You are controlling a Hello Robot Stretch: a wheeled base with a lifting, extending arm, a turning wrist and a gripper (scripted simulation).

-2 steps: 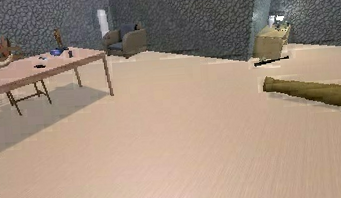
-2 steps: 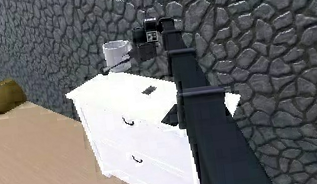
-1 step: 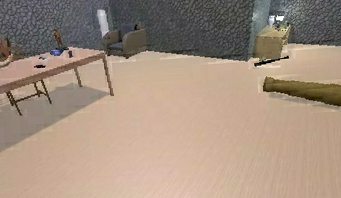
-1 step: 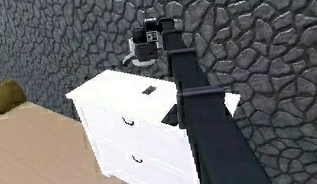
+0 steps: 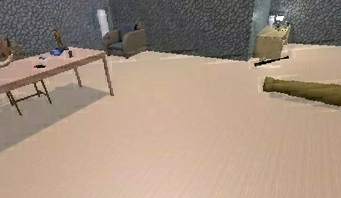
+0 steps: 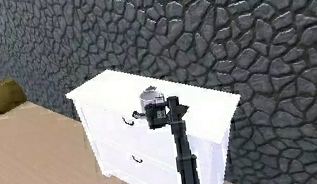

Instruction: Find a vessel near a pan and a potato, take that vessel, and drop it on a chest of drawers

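Note:
A white chest of drawers (image 6: pixel 133 148) with two drawers and dark handles stands against the dark stone wall in the arm side view. The dark arm rises from the bottom edge, and my gripper (image 6: pixel 139 114) hangs at the top's front edge. A small greyish blob (image 6: pixel 150 98) sits by the gripper's end, with the white top right behind it. I cannot tell whether the gripper holds anything.
In the forward view, a wooden table (image 5: pixel 36 71) with small things on it stands at the left. A grey armchair (image 5: pixel 124 40) is at the back and a low wooden cabinet (image 5: pixel 272 40) at the far right. A long brown bat (image 5: pixel 313 90) lies on the floor.

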